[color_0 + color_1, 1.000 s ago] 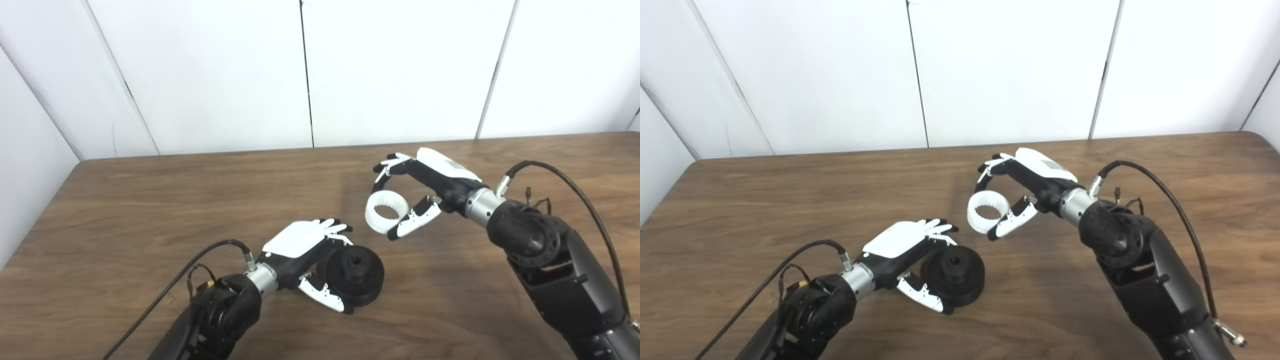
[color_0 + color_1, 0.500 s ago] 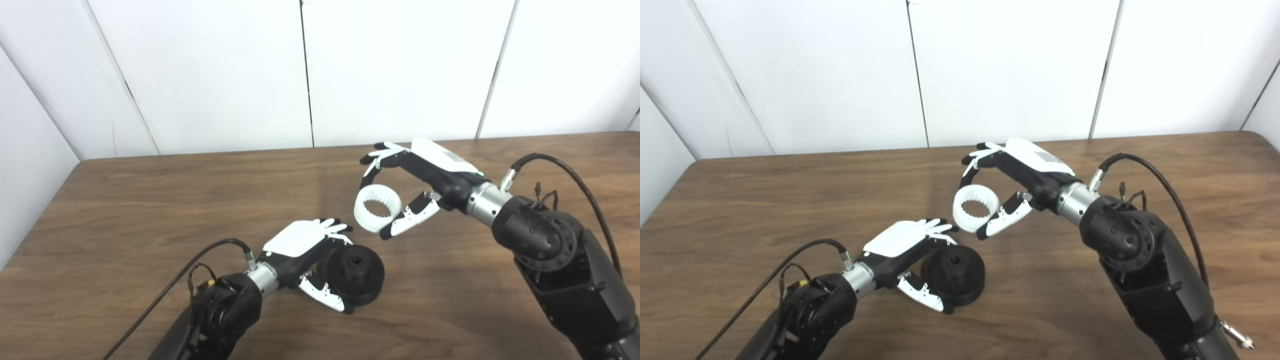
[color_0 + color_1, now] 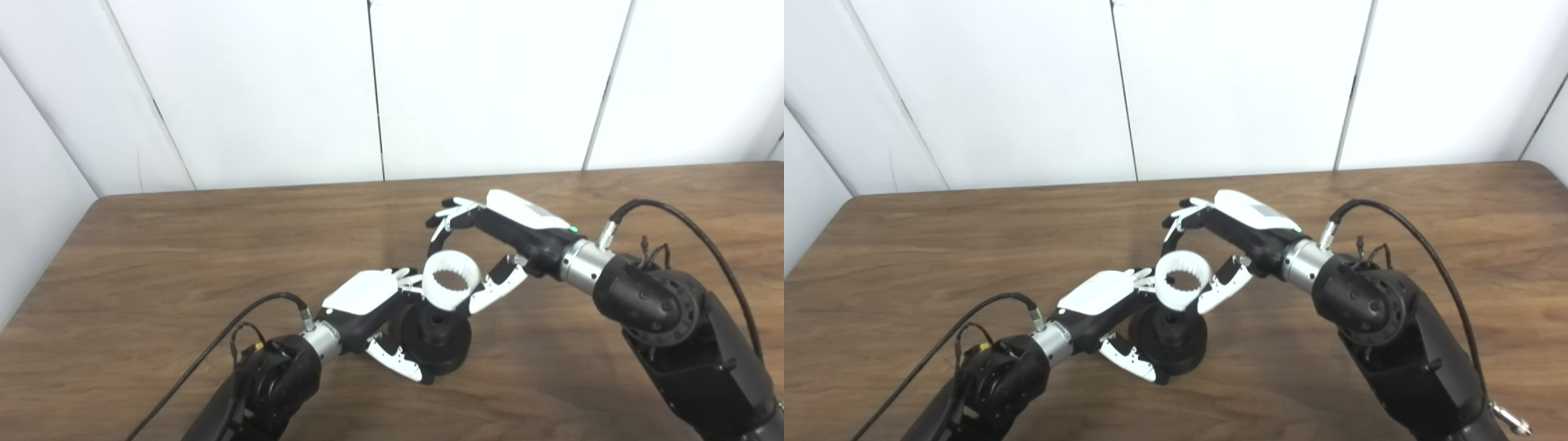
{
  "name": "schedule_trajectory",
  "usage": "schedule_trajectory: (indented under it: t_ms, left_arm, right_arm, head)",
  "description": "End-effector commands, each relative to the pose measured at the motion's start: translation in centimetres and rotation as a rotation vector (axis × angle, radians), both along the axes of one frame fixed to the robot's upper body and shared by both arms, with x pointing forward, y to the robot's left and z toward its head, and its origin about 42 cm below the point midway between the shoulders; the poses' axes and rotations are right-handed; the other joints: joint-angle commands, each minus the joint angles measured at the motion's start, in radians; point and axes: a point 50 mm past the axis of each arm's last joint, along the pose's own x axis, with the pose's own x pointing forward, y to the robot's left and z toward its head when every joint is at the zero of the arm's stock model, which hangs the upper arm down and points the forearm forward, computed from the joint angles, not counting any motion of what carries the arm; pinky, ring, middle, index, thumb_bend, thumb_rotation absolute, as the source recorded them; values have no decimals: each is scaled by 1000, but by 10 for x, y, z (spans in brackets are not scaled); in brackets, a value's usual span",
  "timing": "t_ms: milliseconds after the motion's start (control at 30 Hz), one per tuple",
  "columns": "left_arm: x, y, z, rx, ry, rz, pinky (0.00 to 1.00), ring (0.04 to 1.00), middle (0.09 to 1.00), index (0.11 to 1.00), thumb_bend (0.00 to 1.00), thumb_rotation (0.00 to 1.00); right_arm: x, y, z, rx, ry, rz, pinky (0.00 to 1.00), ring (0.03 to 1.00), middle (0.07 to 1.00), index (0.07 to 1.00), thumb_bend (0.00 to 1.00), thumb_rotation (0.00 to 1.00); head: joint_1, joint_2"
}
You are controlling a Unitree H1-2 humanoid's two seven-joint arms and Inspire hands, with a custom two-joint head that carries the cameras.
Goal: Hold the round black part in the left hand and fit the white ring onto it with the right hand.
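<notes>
The round black part (image 3: 440, 340), a disc with a raised hub and a centre hole, rests on the wooden table (image 3: 184, 245) near the front middle. My left hand (image 3: 373, 312) is shut on its left side, fingers over the top edge and thumb below. The white ring (image 3: 450, 286), toothed on the inside, hangs just above the black part's hub and partly covers it. My right hand (image 3: 490, 245) is shut on the ring, fingers on its far side and thumb on its near right side. Whether ring and hub touch cannot be told.
Black cables (image 3: 686, 214) loop from both wrists over the table. White wall panels (image 3: 380, 92) stand behind the table's far edge. The right forearm (image 3: 674, 331) crosses the table's right front area.
My right hand has carried the white ring left, from well right of the black part to just over its hub. The left hand and black part have stayed put.
</notes>
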Motion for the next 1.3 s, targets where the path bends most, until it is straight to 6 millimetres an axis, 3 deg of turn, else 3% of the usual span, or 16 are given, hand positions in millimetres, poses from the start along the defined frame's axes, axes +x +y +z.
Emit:
schedule_trajectory:
  t_ms: [0, 1267]
  left_arm:
    - [8, 0, 11, 13, -28, -2, 1000, 1000, 961, 715, 971, 444]
    - [7, -1, 17, -2, -30, -2, 1000, 1000, 962, 717, 981, 432]
  right_arm:
    - [-1, 5, 17, 20, -63, 17, 972, 977, 855, 490, 525, 145]
    - [-2, 15, -20, -17, 4, 62, 1000, 988, 860, 491, 524, 149]
  head:
    - [0, 0]
    - [12, 2]
